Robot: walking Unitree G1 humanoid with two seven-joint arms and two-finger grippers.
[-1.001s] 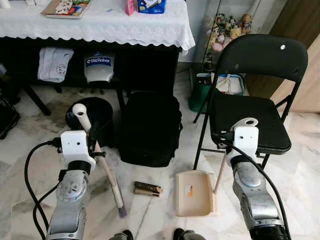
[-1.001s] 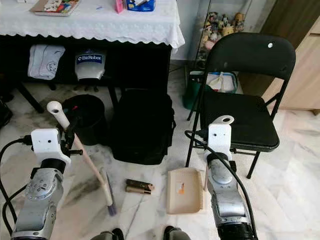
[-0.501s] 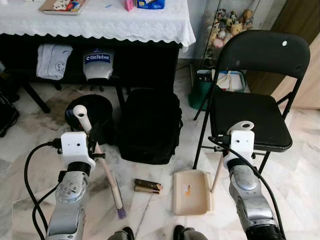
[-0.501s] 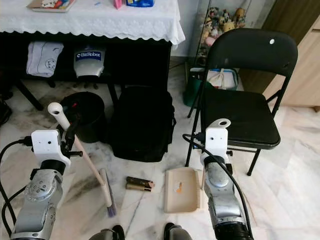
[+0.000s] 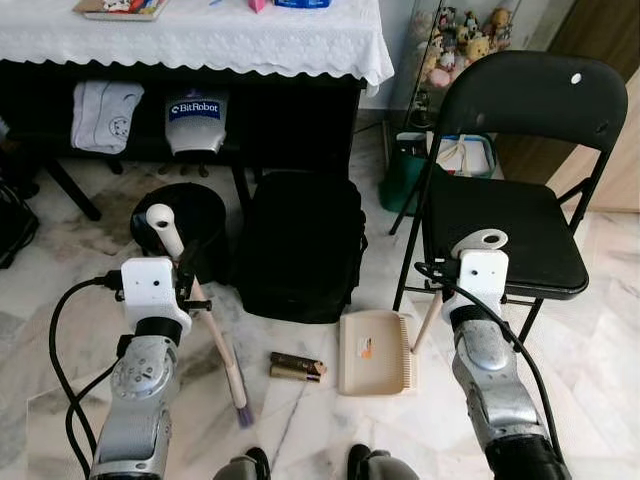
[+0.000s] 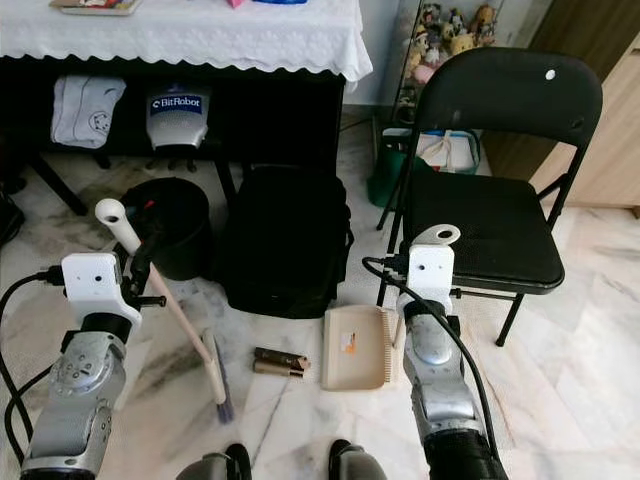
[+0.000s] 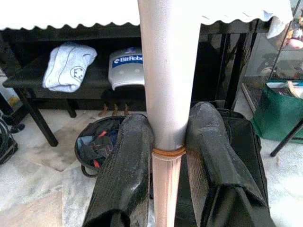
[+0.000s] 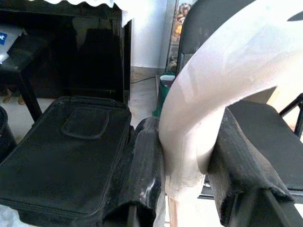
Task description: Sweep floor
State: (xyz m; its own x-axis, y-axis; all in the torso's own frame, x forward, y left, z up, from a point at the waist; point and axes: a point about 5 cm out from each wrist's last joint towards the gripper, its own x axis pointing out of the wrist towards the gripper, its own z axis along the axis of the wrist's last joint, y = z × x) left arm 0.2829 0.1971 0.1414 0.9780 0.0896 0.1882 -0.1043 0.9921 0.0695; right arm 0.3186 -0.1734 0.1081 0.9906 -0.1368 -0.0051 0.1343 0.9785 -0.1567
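1. Left gripper [image 7: 168, 156]: its 2 black fingers [image 7: 125, 175] are closed against opposite sides of the long broom handle with a white upper section and pale pink lower section [image 7: 166, 94]. The orange ring where the 2 sections join sits directly between the fingers.
2. Below the left jaws, the handle slopes down to the narrow pink broom head with purple bristles [image 5: 238, 392], which rests on the white-and-grey marble floor [image 5: 300, 430].
3. Right gripper [image 8: 189, 165]: its 2 fingers [image 8: 144, 165] are closed on the white looped grip of the dustpan handle [image 8: 213, 94], 1 finger on each side.
4. Below the right jaws, the thin pale stick runs down to the flat beige plastic dustpan with a comb edge [image 5: 375, 352], which lies on the floor.
5. Between the broom head and the dustpan lie 2 small dark brown cylinders [image 5: 297, 367], touching each other, apart from both tools.
6. Ahead of the jaws, between them, stands a black fabric backpack [image 5: 303, 245].
7. Ahead of the left jaws sits a round black bucket [image 5: 195, 215] holding mixed items.
8. Beside the right jaws stands a black folding chair [image 5: 510, 200].
9. Further ahead stands a dark table with a white scalloped cloth [image 5: 200, 40].
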